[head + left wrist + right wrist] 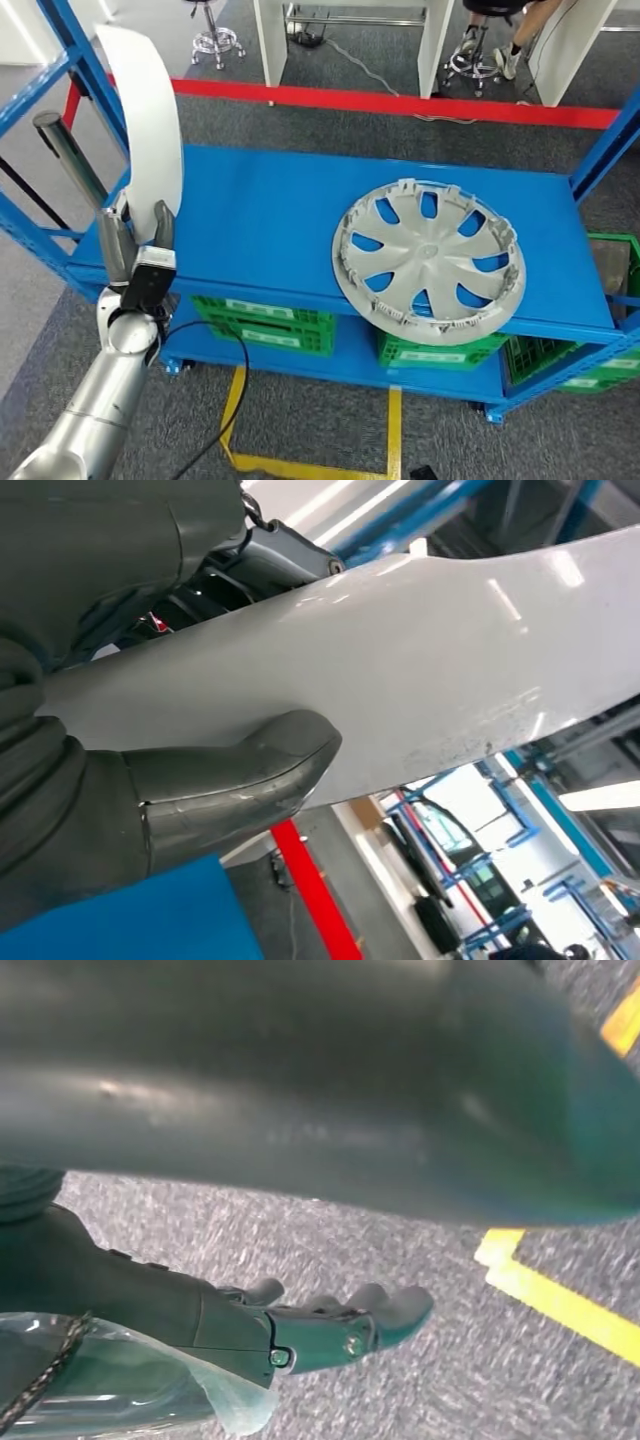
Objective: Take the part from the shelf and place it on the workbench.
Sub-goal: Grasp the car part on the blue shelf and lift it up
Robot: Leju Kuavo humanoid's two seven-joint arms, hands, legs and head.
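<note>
Left robot hand (140, 262) grips the white curved part (151, 110), holding it upright above the blue shelf's (256, 220) left end; thumb pressed on the panel in the left wrist view. Step: part lifted off, carry pending. Grey hubcap (429, 258) lies on the shelf, right. Right robot hand (332, 1325) hangs over the floor, fingers loosely out, holding nothing. Next: turn toward the desk, keep grasp firm.

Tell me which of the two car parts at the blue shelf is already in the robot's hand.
The curved white panel, held upright by the left hand at the shelf's left end. The silver wheel cover lies flat on the blue shelf, untouched.
</note>
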